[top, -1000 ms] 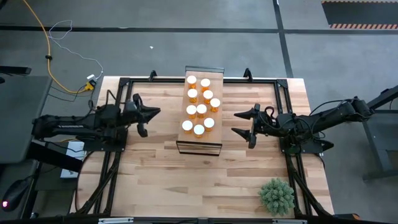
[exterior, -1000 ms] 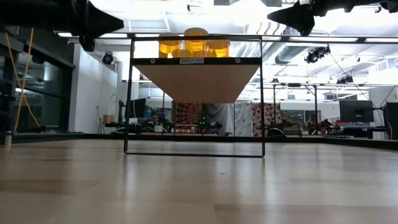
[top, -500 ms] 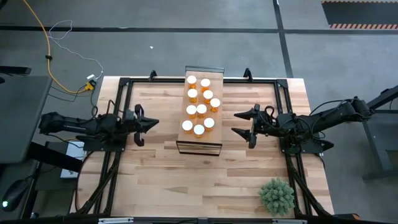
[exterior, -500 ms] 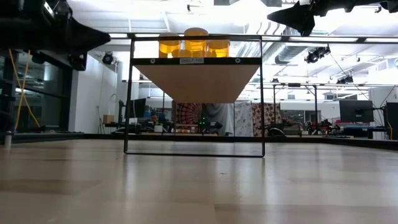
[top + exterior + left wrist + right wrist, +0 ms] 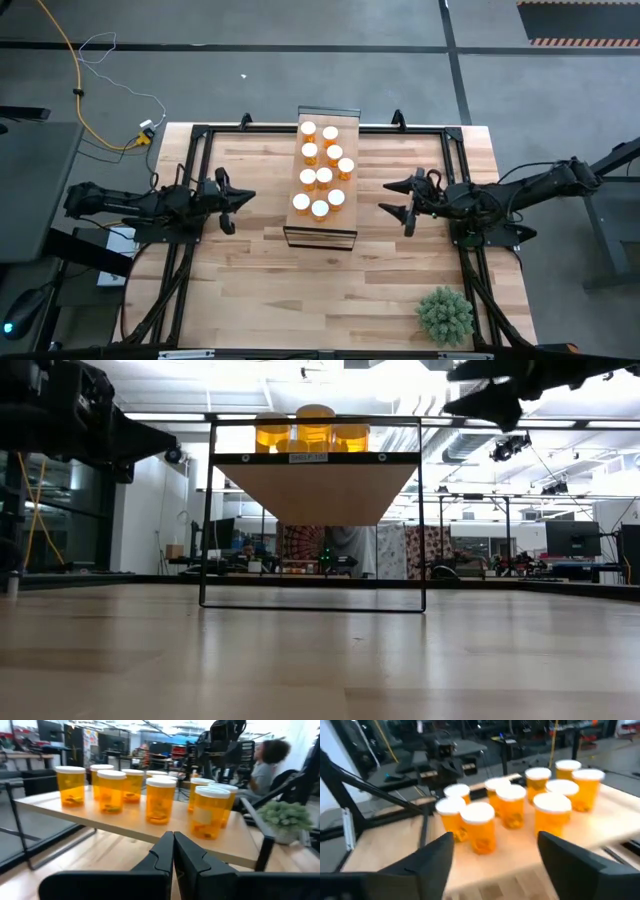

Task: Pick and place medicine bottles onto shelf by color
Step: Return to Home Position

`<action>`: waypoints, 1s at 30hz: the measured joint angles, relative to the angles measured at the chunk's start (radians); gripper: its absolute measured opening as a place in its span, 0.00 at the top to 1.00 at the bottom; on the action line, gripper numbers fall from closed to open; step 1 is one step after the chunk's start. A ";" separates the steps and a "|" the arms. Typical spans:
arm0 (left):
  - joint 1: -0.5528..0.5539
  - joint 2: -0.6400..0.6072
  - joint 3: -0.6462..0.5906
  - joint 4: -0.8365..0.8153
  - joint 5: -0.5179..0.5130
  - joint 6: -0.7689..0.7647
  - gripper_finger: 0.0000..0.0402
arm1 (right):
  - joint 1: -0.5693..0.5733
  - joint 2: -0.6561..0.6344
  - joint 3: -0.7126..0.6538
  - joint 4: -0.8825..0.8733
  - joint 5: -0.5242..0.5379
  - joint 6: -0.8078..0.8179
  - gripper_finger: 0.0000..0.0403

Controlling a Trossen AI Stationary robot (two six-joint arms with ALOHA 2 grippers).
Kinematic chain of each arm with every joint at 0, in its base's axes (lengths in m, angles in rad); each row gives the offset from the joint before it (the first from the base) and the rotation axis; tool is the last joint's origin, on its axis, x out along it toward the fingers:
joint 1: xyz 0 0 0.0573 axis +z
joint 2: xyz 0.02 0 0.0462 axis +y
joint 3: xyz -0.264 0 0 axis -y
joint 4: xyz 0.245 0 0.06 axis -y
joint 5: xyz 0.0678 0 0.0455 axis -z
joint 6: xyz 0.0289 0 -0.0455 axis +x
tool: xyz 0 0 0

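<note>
While both arms sit back from the middle, the high view shows the shelf (image 5: 320, 228) at the table's centre with ten medicine bottles (image 5: 324, 176) grouped on its board, white caps up. No bottle shows on the wooden table (image 5: 250, 290) itself, so the placing looks finished; only parking the arms seems left. The left gripper (image 5: 246, 196) points at the shelf from the left, well apart from it. The right gripper (image 5: 388, 197) faces it from the right, also apart. A small potted plant (image 5: 444, 315) stands near a corner on the right arm's side. Compared with a second ago, the left arm has lowered its gripper. The right gripper has slid slightly away from the shelf in the last half second. The bottles have not moved.

From table height, the shelf board is seen from beneath, with three orange bottles showing over its front edge. The left arm's dark shape now hangs lower in the upper left; the right arm's shape in the upper right has shifted.

Past the left wrist, the two dark fingers (image 5: 162, 852) are pressed together on nothing, with the bottles ahead. A seated person (image 5: 265, 762) is far behind.

Past the right wrist, the fingers (image 5: 437, 857) stand wide apart, empty, framing the bottles.
</note>
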 joint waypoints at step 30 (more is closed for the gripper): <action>0.000 0.000 0.001 0.003 -0.019 0.019 1.00 | -0.176 -0.659 -0.316 -0.139 -0.177 -0.013 1.00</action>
